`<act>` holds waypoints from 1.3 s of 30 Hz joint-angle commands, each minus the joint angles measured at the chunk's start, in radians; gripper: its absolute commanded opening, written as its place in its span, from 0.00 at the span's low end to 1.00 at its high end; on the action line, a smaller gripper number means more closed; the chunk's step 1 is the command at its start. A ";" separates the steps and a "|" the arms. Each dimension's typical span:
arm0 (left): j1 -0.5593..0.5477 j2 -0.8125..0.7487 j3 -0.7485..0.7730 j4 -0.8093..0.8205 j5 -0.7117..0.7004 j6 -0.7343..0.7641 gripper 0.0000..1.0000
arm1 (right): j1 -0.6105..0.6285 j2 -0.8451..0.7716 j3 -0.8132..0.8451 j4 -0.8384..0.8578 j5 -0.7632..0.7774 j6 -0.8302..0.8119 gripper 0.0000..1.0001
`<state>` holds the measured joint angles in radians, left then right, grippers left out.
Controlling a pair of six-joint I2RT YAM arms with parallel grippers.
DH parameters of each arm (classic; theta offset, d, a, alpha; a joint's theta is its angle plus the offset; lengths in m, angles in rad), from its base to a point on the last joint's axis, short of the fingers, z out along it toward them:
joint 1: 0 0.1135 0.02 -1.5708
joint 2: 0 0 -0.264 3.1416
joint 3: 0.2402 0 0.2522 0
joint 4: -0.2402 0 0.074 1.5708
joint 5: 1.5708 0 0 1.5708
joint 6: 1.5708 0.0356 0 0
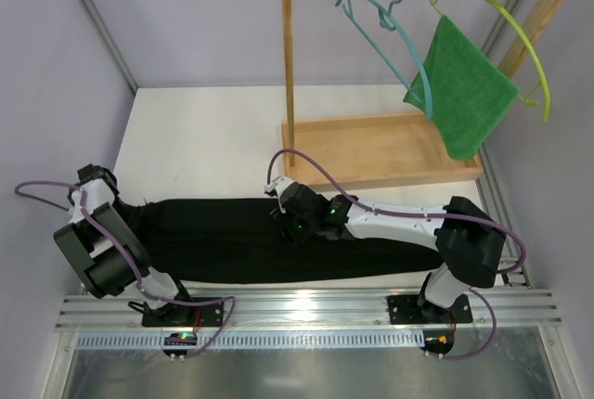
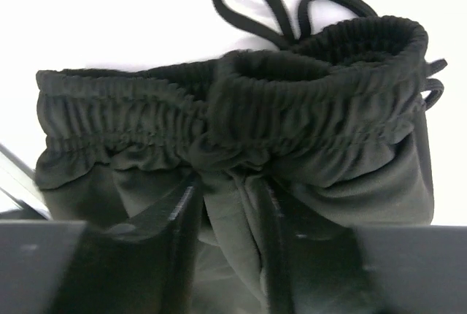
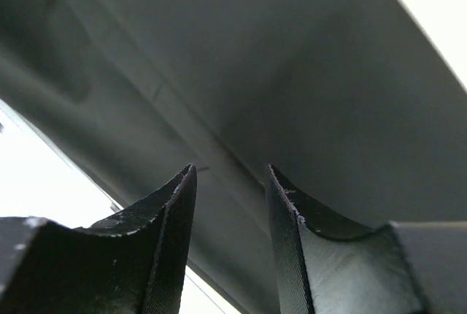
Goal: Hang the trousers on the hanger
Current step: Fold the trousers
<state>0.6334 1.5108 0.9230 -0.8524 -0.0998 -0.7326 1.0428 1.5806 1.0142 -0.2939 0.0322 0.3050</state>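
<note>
White tabletop [image 1: 204, 139] between pale lilac walls, seen from above, with two robot arms mounted at its near edge. One pair of black trousers [image 1: 223, 237] lies flat along the near side of the table, waist to the left and legs running right, not yet anywhere near a hanger. The left gripper [image 2: 230, 190] is at the waist end. Its wrist view shows the two fingers partly open over a bunched fold of fabric just below the gathered elastic waistband [image 2: 233, 102], likely to lift that end. Two loops of drawstring [image 2: 263, 7] lie on the table beyond the waistband. The right gripper [image 3: 232, 171] sits about midway along the legs. Its fingers are partly apart, with tips at the smooth cloth and no fold clearly caught between them, probably lining up a second hold so the long garment can be raised evenly. One wooden rack [image 1: 290, 65] with a tray base [image 1: 371, 153] stands at the far right, just behind the trousers. Two hangers hook over its rail: the teal-blue hanger [image 1: 385, 46], which is the target, and a yellow-green hanger [image 1: 520, 32]. One green cloth [image 1: 464, 93] hangs between them, and which hanger carries it cannot be told.
</note>
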 commanded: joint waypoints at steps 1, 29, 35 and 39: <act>0.009 0.023 -0.013 0.038 -0.043 -0.001 0.33 | 0.020 0.024 0.055 0.107 -0.005 -0.061 0.45; -0.116 0.157 0.364 0.023 0.098 0.056 0.52 | 0.034 0.127 0.251 0.035 0.166 -0.055 0.41; -0.115 -0.007 0.317 0.041 0.014 0.042 0.54 | 0.034 0.082 0.244 0.018 0.029 -0.147 0.36; -0.116 0.003 0.267 0.076 0.057 0.021 0.48 | 0.037 0.062 0.195 0.030 0.006 -0.149 0.30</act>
<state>0.5129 1.4857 1.2274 -0.7940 -0.0368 -0.7033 1.0740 1.6989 1.2366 -0.2848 0.0875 0.1909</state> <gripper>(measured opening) 0.501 0.307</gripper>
